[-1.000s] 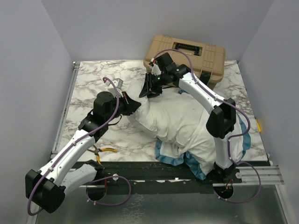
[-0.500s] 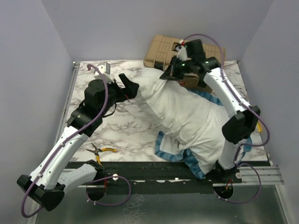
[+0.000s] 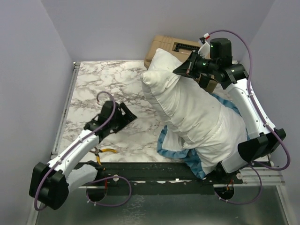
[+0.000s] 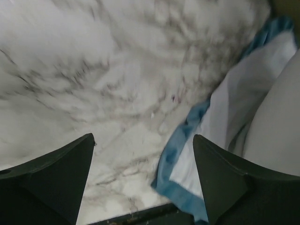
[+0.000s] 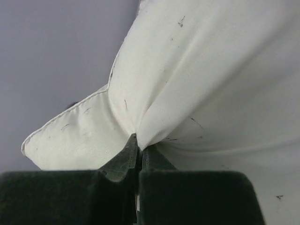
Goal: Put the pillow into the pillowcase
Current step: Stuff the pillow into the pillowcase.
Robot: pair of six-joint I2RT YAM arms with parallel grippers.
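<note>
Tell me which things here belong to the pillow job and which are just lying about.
Part of the job: pillow; pillowcase; right gripper, pinching the pillow's corner; left gripper, open and empty.
Lying about: tan case; yellow-handled pliers.

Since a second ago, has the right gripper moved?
Yes. The right gripper, shut on the pillow, has gone right and farther back. It was in front of the tan case's left end and now overlaps the case itself.
</note>
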